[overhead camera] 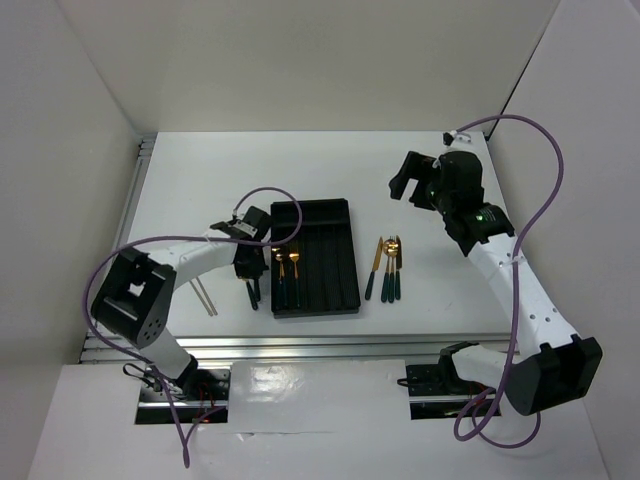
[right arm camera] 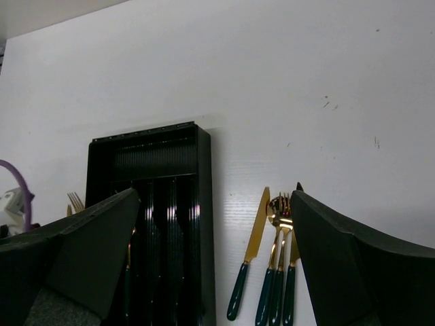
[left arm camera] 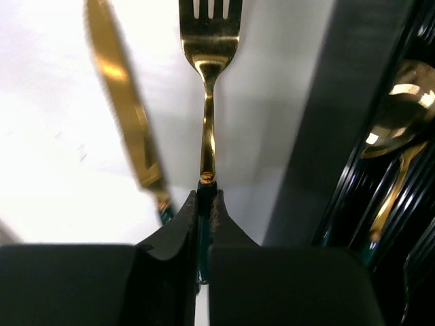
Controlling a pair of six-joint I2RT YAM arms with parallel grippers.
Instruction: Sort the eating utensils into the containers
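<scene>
The left end effector [left arm camera: 204, 197] is clamped shut on the fork [left arm camera: 209, 102] at the top of its green handle, just left of the tray [left arm camera: 340, 122]. The grip is narrow and far from the tines. On lifting, the fork could swing or slip out, and its head may catch the tray's left wall if carried low. A knife [left arm camera: 126, 115] lies just left of the fork and could easily be nudged. Spoons [overhead camera: 287, 262] sit in the tray's left compartments. On the counter [overhead camera: 200, 180], chopsticks [overhead camera: 207, 296] lie farther left of the tray and more utensils [overhead camera: 388, 270] right of it. The right end effector [overhead camera: 405, 183] hangs wide open beyond the tray's right side.
</scene>
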